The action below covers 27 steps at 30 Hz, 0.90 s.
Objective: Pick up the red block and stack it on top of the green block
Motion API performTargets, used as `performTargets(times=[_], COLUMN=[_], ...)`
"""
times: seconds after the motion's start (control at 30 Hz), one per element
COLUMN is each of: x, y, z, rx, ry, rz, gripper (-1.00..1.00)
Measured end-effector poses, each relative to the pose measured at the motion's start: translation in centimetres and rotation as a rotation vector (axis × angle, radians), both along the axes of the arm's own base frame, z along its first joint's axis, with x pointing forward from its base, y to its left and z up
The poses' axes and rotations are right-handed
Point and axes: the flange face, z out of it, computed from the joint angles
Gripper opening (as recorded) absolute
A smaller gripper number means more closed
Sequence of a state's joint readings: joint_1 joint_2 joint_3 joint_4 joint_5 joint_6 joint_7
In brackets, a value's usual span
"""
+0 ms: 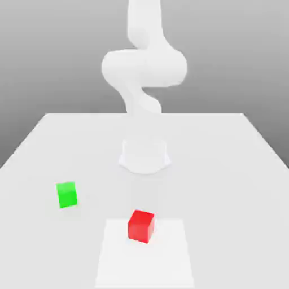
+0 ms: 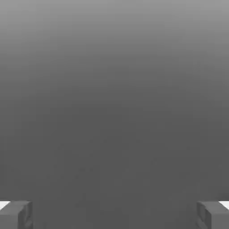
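The red block [image 1: 141,226] is a small bright red cube resting on the white table near its front edge in the exterior view. The green block [image 1: 67,194] is a cube of about the same size and lies apart from it, toward the exterior view's left and a little farther back. In the hand view my gripper [image 2: 114,215] is open, its two grey fingertips [image 2: 16,214] standing far apart with nothing between them. Behind the fingertips there is plain grey background, and neither block lies between them.
The arm's white base [image 1: 144,155] stands at the middle of the table [image 1: 237,169], behind both blocks, and its links [image 1: 144,68] rise above it. A lighter square patch [image 1: 169,262] lies under the red block at the front.
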<state>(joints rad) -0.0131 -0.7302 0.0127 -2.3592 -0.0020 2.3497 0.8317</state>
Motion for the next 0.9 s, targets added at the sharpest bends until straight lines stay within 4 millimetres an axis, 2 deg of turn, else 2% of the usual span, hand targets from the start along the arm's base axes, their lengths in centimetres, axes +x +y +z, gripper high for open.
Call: performTargets(times=[0.13, 0.2, 0.3, 0.43, 0.57, 0.63, 0.8, 0.83, 0.9], x=[3.9, 4.9, 5.3, 3.7, -0.6, -1.6, -2.0, -2.1, -2.1], y=[0.0, -0.2, -0.4, -0.7, -0.9, -0.9, -0.9, -0.9, -0.9], z=[-9.9, -14.9, -22.4, -32.5, -42.7, -45.8, -50.7, -51.4, -51.4], rx=[0.024, 0.036, 0.054, 0.081, 0.111, 0.117, 0.118, 0.118, 0.118], ry=[0.149, 0.223, 0.334, 0.49, 0.664, 0.701, 0.713, 0.713, 0.713], rz=[-0.053, -0.081, -0.125, -0.188, -0.262, -0.279, -0.284, -0.283, -0.283], gripper=[0.0, 0.0, 0.0, 0.0, 0.0, 0.0, 0.0, -1.0, -1.0])
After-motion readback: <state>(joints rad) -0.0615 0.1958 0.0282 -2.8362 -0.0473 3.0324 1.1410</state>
